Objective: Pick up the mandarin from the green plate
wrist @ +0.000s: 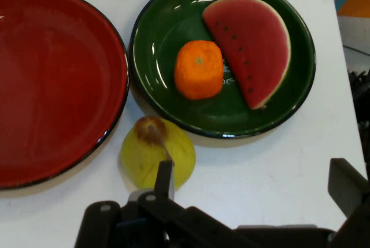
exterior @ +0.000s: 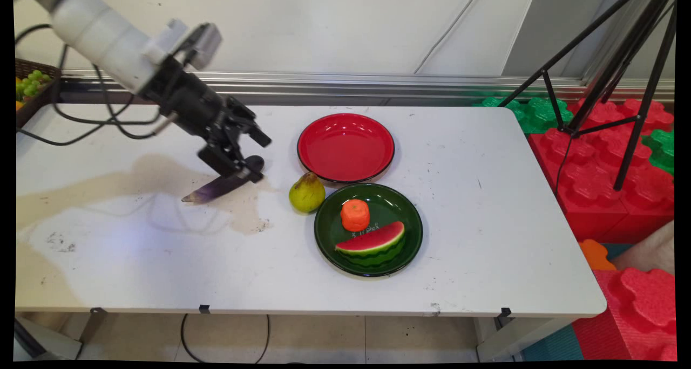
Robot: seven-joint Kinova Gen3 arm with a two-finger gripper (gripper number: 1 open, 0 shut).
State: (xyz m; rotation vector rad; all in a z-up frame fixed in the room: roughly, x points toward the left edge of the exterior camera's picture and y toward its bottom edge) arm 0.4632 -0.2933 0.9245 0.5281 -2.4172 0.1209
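Black two-finger gripper (exterior: 241,156) is well above the left-centre of the white table (exterior: 475,223), tilted down toward the right. Its fingers (exterior: 258,135) stand spread apart; in the hand view one finger (wrist: 349,185) sits at the right edge and the other linkage at bottom left, with bare table between them.

A long, tapered purple eggplant (exterior: 216,188) lies on the table behind the gripper in the main view. Its dark stem end shows behind the lower finger, its pointed tip directed toward the left. The finger does not press on it; it is not visible in the hand view.

Just right of the eggplant, apart from it: a yellow-green pear (exterior: 306,193) standing on the table, brown stem end up. It sits just beside the rim of the round dark green plate (exterior: 410,218) and near the edge of the round red plate (exterior: 345,122), in the gap between the two.

The green plate holds a small orange peeled-mandarin-like fruit (exterior: 355,214) and a watermelon wedge (exterior: 372,244) with red flesh and a striped green rind, close together. The red plate lies behind the green one, the rims nearly touching.

The arm's brownish shadow (exterior: 135,180) spreads over the left of the table. A wicker basket with green grapes (exterior: 31,83) is at the far left edge. A black tripod (exterior: 610,88) stands over red and green foam blocks (exterior: 599,164) to the right of the table.
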